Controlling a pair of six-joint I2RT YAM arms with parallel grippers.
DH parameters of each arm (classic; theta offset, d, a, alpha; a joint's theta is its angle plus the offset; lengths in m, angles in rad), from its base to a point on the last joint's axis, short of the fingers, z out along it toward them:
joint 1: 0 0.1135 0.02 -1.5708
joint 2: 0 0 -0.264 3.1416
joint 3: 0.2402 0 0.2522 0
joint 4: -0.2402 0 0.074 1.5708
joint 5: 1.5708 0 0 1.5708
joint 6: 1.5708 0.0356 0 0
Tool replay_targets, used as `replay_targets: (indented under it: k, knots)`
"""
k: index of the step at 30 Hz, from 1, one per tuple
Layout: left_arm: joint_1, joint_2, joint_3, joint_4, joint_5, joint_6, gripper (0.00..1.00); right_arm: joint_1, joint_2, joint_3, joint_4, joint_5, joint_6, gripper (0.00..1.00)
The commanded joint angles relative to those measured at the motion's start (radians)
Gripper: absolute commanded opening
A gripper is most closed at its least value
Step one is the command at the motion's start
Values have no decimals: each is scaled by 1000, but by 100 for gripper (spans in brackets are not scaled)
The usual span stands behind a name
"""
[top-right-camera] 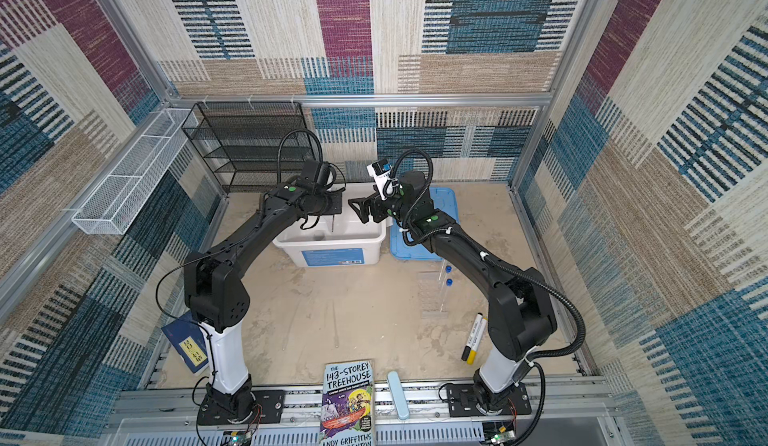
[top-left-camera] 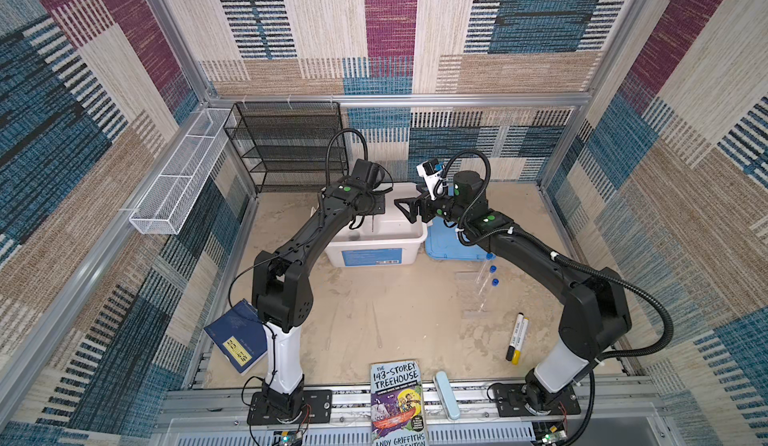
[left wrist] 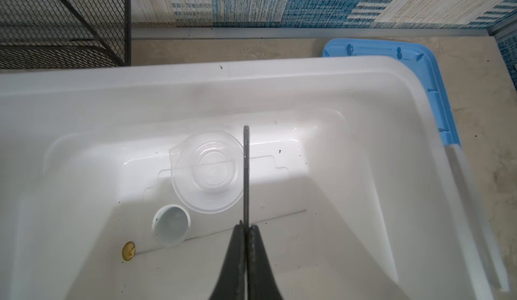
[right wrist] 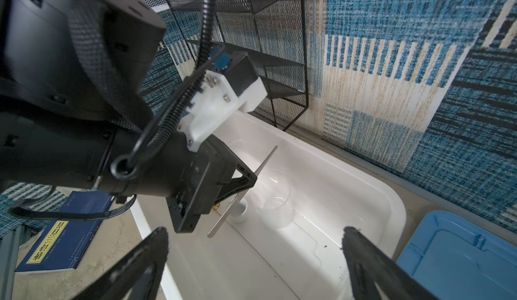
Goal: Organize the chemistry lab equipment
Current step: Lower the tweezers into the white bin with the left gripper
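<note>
Edgewise, metal tweezers [left wrist: 246, 172]: slim dark strip (left jaws pinching).

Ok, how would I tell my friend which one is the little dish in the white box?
Look for the big white tub under the left pincer. On its floor, two round open things sit side by side: the clear round flask and the small grey dish. The dish is the smaller one, and it is pale and solid rather than see-through.
</note>
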State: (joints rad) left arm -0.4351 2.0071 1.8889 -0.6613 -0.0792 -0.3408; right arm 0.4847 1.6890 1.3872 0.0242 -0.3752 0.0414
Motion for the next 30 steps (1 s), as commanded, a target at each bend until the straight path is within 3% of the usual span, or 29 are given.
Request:
replay_targets:
  k: [1, 9, 23, 30]
  knots:
    - [9, 24, 14, 22, 17, -32, 0, -1, 23, 18, 6, -27, -27, 97]
    - [22, 72, -14, 42, 19, -52, 0, -3, 86, 66, -43, -76, -47, 96]
    - [38, 128, -48, 97, 70, -56, 0, -5, 82, 18, -19, -6, -75, 94]
    - [40, 158, -50, 99, 63, -62, 0, -5, 89, 15, -16, -47, -96, 93]
